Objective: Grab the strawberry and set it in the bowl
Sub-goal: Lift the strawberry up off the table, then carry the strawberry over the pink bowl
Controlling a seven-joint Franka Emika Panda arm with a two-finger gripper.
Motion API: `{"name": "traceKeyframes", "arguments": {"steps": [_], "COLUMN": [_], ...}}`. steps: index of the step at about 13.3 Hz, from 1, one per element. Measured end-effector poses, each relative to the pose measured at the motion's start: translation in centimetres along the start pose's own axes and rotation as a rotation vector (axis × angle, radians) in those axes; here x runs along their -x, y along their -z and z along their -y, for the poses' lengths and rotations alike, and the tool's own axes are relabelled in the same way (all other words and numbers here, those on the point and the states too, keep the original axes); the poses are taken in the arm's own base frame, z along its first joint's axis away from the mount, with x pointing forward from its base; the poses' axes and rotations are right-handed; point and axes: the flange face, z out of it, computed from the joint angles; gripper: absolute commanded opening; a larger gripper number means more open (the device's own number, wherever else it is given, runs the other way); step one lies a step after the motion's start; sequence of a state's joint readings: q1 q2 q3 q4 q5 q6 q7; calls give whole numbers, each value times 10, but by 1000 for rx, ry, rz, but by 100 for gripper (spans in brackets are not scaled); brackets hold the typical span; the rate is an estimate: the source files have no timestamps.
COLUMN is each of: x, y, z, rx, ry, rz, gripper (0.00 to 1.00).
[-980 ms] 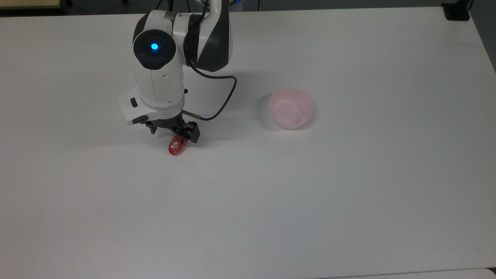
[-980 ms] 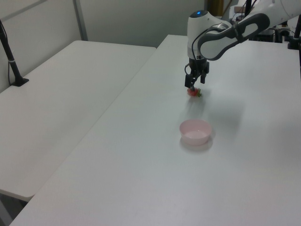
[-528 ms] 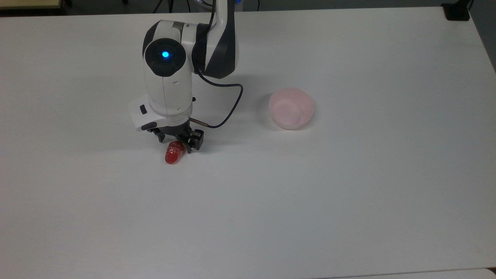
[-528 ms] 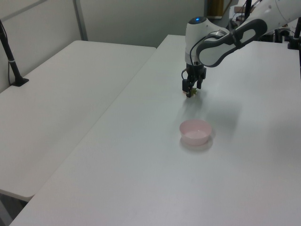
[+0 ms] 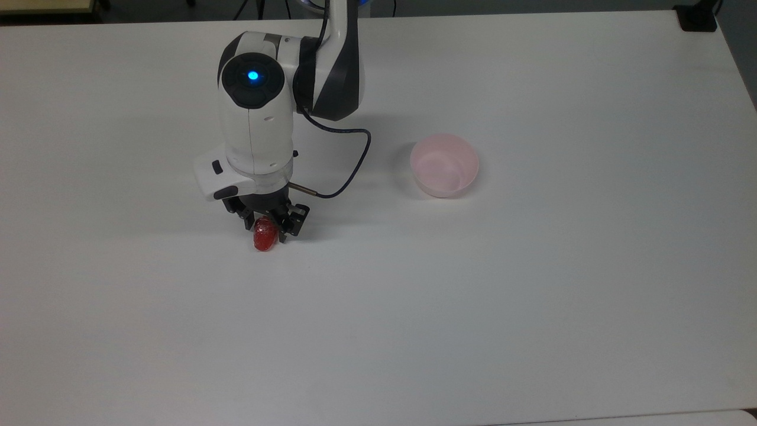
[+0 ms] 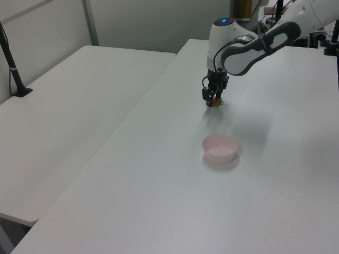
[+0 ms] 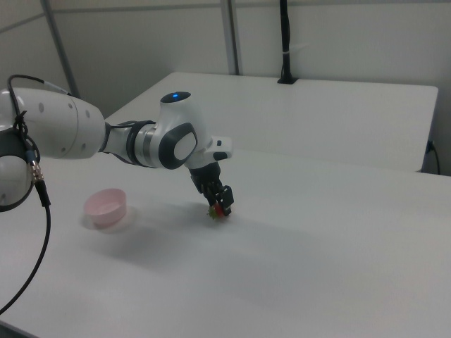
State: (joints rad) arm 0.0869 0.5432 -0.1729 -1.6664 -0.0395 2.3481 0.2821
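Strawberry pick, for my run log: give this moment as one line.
phase: grasp attempt | claw astride strawberry on table | not lifted | bowl empty, to the top view's right

Bright, even overhead light; the white worktop point(image 5: 532, 296) shows soft, faint shadows beneath the arm point(image 5: 257, 118) and bowl point(image 5: 445, 164).

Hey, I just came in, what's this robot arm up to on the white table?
The white robot arm's black claw is down at a small glossy red toy strawberry on the white table, its fingers on either side of it. The round pale pink plastic bowl sits empty, well off to the top view's right.
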Motion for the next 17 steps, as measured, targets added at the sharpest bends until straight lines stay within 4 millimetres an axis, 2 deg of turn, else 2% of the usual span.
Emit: {"name": "traceKeyframes", "arguments": {"steps": [3,7,8,9,10,11,12,14,16,17], "x": [0,-2,-4,-7,-11,-14,-16,-14,-8,-6], "y": [0,3,9,21,46,75,115,168,206,211], "z": [0,0,-1,-5,-13,-22,-37,-65,-85,-82], "rx": [-1,-3,-5,-6,-13,-26,-41,-49,-56,-58], "ry": [38,68,74,89,107,119,128,128,126,132], "rz": [-5,-10,-20,-24,-32,-44,-62,-94,-120,-125], "gripper": [39,38,38,38,38,38,38,38,38,38]}}
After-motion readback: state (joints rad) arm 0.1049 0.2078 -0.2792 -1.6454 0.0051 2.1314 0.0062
